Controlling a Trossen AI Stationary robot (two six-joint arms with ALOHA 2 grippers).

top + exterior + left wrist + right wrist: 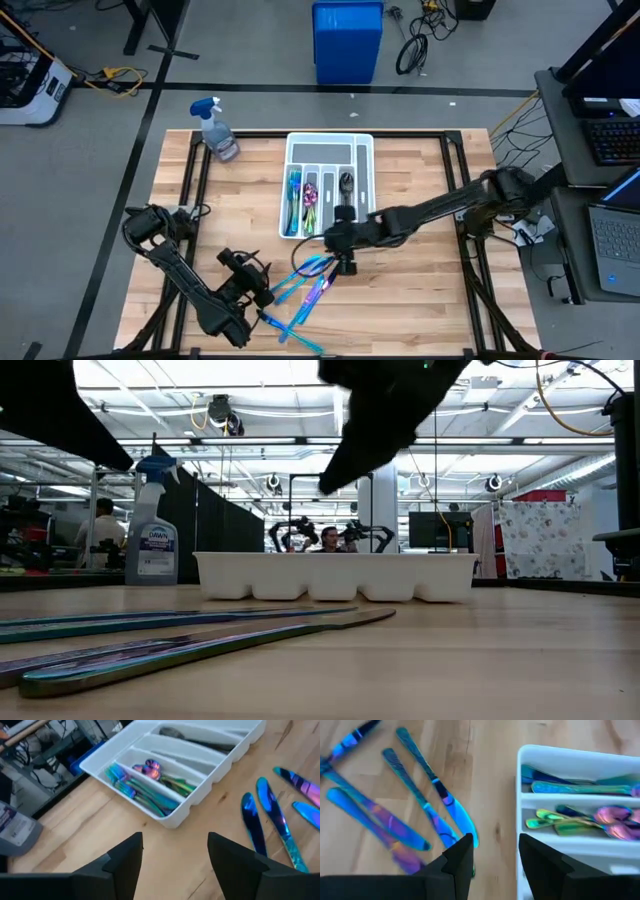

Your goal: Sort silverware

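Note:
Several iridescent blue knives lie loose and crossed on the wooden table in front of the white tray. In the tray, blue-teal forks fill one slot, small rainbow-purple spoons the slot beside it, and dark spoons another. My right gripper hangs open above the tray's near end, with the nearest knife blade beside one finger. My left gripper stands open over bare table at the left of the knives, holding nothing.
A spray bottle stands at the table's far left, beyond the tray. A blue bin sits on the floor behind the table. In the low view the knives lie flat in front of the tray.

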